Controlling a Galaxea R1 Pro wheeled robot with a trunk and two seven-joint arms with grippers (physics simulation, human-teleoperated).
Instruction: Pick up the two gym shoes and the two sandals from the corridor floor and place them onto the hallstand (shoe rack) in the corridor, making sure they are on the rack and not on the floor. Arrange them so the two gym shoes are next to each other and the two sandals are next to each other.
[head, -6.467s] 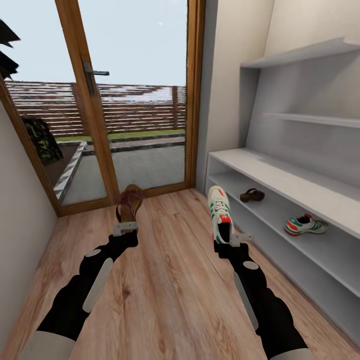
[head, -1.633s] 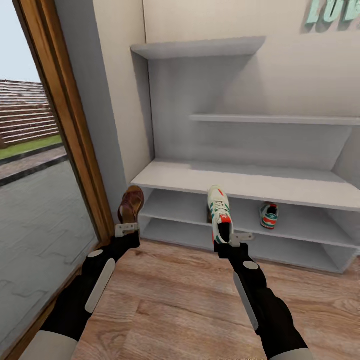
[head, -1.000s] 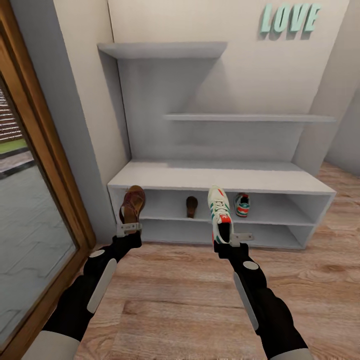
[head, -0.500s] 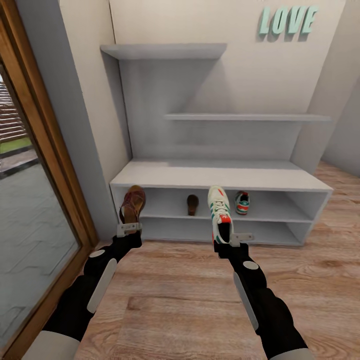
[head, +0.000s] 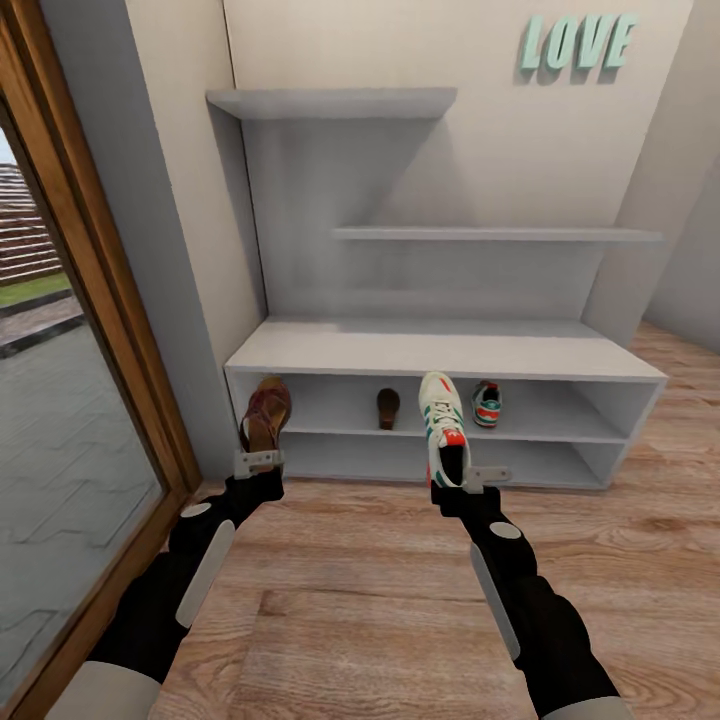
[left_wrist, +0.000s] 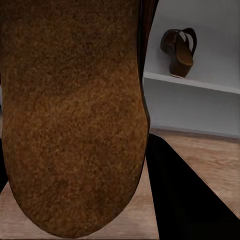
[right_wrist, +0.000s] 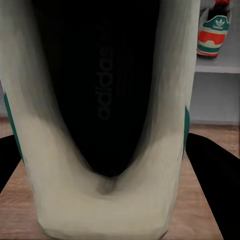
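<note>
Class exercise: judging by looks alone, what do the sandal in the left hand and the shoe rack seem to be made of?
The held sandal: probably leather or suede, since its brown sole looks matte and grainy. The shoe rack: likely painted wood or laminate, being smooth, uniformly white and without visible grain. Both are renders, so neither is certain.

held gym shoe (right_wrist: 105, 125) close, second sneaker (right_wrist: 212, 32) shelved

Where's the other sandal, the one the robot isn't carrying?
In the head view, the loose sandal stands on the upper open shelf of the white shoe rack, toward the middle, left of the gym shoe already parked there.
</note>
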